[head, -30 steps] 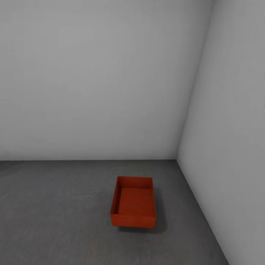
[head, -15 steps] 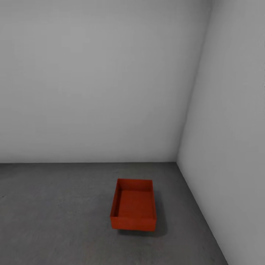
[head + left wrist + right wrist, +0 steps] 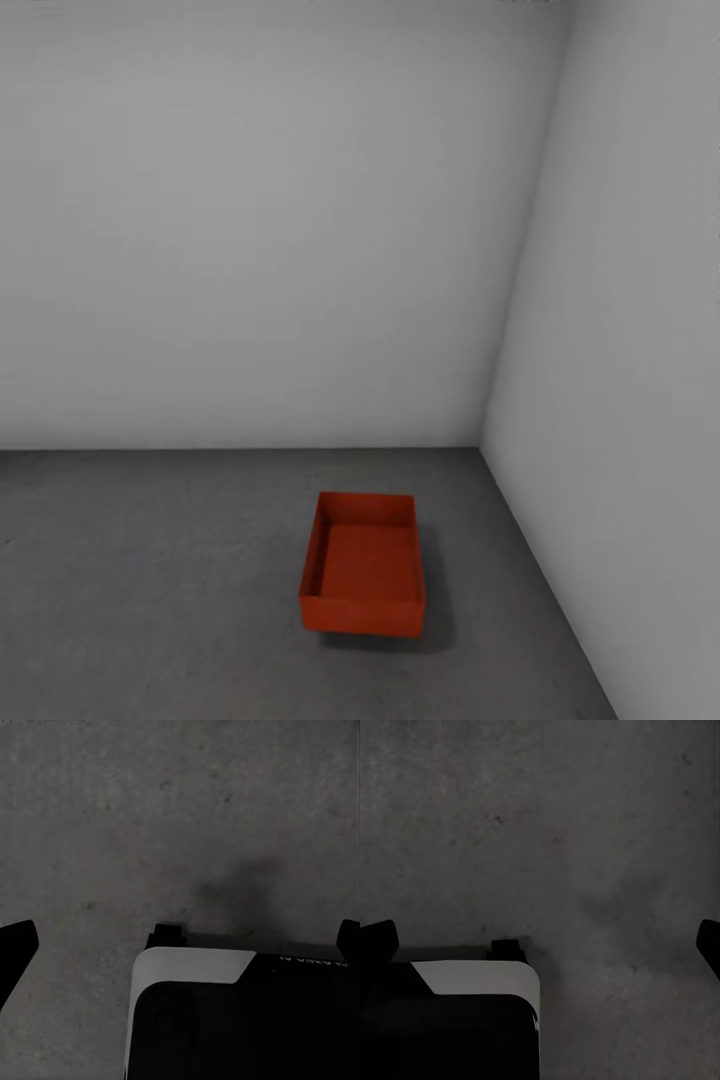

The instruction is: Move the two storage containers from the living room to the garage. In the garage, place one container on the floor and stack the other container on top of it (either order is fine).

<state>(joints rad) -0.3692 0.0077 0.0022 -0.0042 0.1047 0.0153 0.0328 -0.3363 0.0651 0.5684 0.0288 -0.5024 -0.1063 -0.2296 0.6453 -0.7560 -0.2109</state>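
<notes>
One orange-red storage container [image 3: 362, 562] sits upright and empty on the dark grey concrete floor [image 3: 150, 580] of the garage, close to the corner where two plain walls meet. In the left wrist view my left gripper [image 3: 180, 941] hangs open over bare floor [image 3: 150, 817], its dark fingertips [image 3: 15, 945] far apart at the frame's edges. My right gripper [image 3: 544, 943] is open too above the floor [image 3: 547, 810], with nothing between its fingertips [image 3: 379, 941].
A grey-white back wall [image 3: 250, 220] and a side wall [image 3: 630, 350] meet just behind and right of the container. Open concrete stretches to its left. Both wrist views catch the black-and-white robot base [image 3: 195, 967] [image 3: 472, 979] below the grippers.
The whole head picture has slid slightly downward, so the camera has moved. The container keeps its place on the floor.
</notes>
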